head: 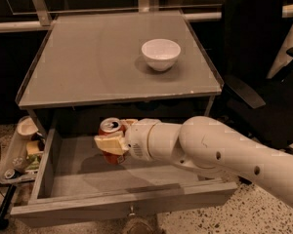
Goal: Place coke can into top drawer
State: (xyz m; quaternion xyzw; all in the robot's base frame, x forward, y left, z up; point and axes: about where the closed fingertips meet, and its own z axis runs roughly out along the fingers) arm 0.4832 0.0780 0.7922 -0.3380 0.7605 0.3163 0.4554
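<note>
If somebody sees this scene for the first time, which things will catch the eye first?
The big white arm reaches in from the right, its gripper shut on the red coke can, held over the open top drawer. Behind it, a white bowl stands on the grey table.

Arm (224, 150) outstretched — gripper (112, 136) low, fingers (110, 144) clamping the coke can (110, 126).
</note>
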